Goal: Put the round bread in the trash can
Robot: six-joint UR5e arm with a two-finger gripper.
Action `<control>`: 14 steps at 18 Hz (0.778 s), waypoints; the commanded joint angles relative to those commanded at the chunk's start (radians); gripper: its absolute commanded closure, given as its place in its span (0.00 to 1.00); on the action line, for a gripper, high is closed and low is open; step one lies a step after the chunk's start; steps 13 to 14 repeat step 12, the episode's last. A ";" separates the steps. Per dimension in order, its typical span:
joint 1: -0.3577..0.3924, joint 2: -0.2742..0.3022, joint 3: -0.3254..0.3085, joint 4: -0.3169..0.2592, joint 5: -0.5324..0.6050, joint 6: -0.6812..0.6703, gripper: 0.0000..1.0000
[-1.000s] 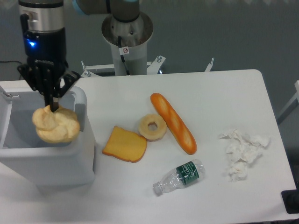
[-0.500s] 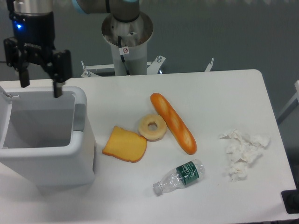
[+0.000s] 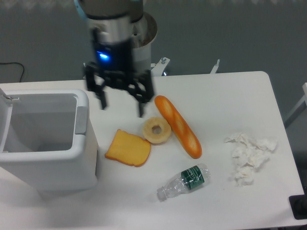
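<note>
The white boxy trash can stands at the left of the table, its top open. The round bread is not in view; the part of the can's interior that shows holds nothing I can make out, and its lower part is hidden by the walls. My gripper is open and empty, its fingers spread wide. It hangs high above the table to the right of the can. The picture of it is motion-blurred.
On the table lie a yellow bread slice, a ring-shaped bread, a long orange baguette, a plastic bottle and crumpled white tissue. The arm's base post stands at the back edge.
The round bread, held over the can one second ago, was let go and dropped out of sight. The open gripper then swung right, from above the can to above the table's middle.
</note>
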 joint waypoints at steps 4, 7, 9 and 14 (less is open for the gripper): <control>0.127 -0.058 -0.023 -0.005 0.008 0.183 0.00; 0.200 -0.123 -0.023 -0.002 0.024 0.296 0.00; 0.223 -0.158 -0.014 -0.002 0.055 0.359 0.00; 0.234 -0.184 -0.009 -0.002 0.081 0.392 0.00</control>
